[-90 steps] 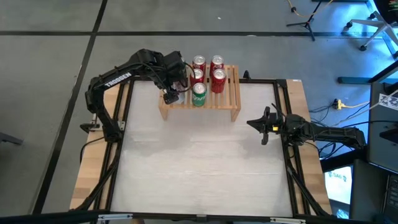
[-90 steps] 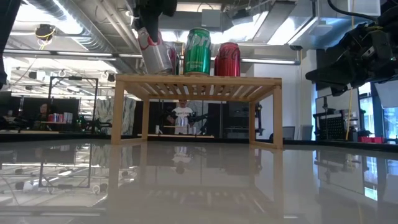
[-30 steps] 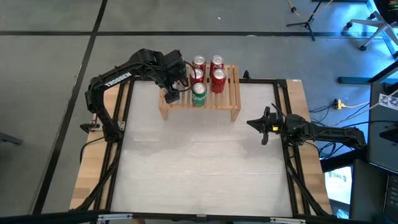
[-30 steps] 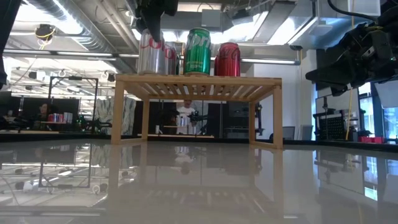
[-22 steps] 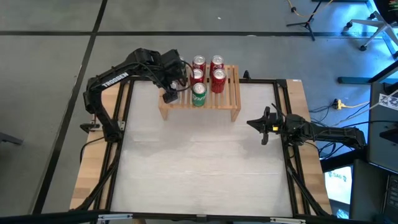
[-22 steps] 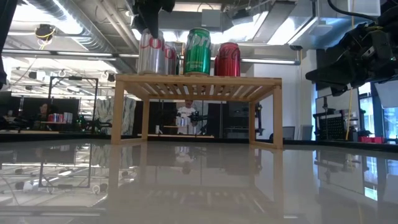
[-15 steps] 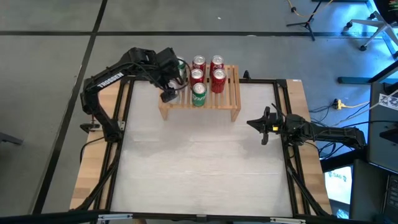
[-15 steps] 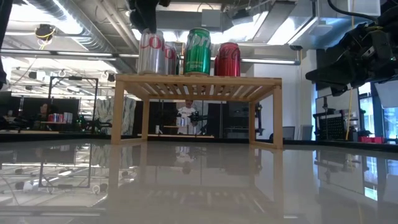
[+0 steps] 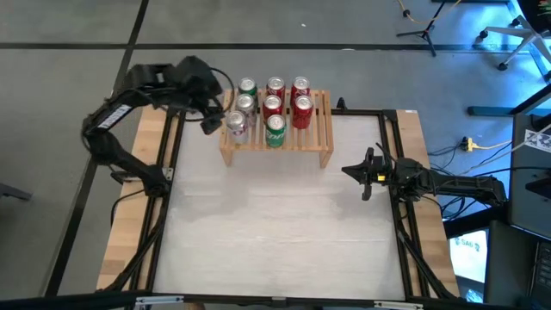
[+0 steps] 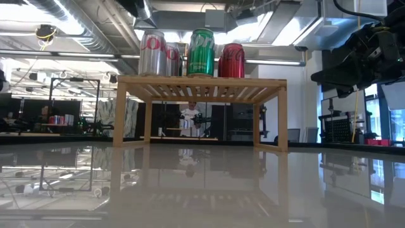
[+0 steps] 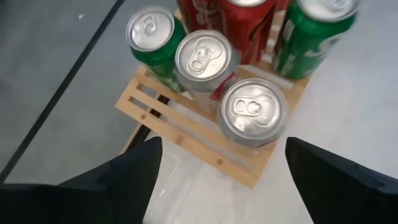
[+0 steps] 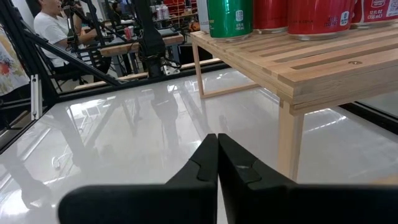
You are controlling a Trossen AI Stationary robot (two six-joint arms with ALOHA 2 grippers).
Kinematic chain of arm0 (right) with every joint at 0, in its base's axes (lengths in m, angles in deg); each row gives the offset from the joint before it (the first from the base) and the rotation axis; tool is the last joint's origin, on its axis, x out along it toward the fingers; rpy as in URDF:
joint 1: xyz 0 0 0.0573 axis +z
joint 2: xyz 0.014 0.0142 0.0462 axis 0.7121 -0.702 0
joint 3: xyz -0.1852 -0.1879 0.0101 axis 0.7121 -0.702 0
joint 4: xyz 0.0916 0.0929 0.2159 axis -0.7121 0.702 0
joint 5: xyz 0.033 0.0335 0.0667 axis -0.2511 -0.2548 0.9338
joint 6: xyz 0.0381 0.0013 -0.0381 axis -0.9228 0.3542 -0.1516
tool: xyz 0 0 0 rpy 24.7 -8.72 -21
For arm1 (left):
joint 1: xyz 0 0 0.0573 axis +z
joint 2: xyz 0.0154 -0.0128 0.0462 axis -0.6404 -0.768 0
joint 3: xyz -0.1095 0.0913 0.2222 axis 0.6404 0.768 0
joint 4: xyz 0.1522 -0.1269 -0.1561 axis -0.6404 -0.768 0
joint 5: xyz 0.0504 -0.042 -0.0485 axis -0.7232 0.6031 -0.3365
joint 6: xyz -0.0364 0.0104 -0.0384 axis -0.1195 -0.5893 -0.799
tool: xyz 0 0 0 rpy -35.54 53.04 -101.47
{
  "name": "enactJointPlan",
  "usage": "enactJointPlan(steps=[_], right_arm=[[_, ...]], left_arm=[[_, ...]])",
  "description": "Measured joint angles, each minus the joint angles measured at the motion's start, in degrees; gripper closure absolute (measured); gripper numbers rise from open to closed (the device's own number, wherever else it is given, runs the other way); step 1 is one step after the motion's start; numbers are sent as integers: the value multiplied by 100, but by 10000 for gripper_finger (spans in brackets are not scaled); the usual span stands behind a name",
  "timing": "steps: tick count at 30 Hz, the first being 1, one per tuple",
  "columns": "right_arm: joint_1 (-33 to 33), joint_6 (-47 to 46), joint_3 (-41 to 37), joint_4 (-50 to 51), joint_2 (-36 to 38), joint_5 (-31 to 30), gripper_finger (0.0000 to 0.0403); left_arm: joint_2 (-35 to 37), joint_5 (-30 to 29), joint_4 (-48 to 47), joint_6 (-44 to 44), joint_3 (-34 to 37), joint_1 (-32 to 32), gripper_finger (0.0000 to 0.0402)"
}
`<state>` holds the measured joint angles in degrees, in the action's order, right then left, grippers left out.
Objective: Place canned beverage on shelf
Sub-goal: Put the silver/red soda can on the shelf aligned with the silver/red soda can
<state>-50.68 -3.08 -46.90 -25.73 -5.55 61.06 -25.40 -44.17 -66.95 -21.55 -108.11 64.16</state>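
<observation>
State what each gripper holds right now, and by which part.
Nothing is held. The left gripper is open beside the shelf, clear of the silver can; the right gripper is shut and empty.

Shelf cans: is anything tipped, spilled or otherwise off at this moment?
Nothing stands out. All eight cans stand upright on the shelf, including the silver can at its front-left corner. The left gripper is open beside it; the right gripper is shut, apart.

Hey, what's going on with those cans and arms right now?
Left gripper open, empty, beside shelf. Right gripper shut, waiting at table's right. Silver can upright on shelf. Nothing in the way.
</observation>
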Motion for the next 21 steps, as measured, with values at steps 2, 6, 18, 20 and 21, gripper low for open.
enactJointPlan(steps=[2, 6, 18, 20, 21], right_arm=[[-1, -1, 0, 0, 1, 2, 401], [1, 0, 0, 0, 2, 0, 401], [-1, 1, 0, 0, 2, 1, 401], [1, -1, 0, 0, 2, 2, 401], [0, 0, 2, 0, 0, 0, 401]], left_arm=[[170, 93, 14, -7, 0, -2, 70], [528, 474, 11, -249, 0, -3, 70], [685, -91, 178, -328, 1447, -72, 103], [667, -168, 410, -328, 1874, -72, 114], [659, -197, 531, -324, 2055, -72, 119]])
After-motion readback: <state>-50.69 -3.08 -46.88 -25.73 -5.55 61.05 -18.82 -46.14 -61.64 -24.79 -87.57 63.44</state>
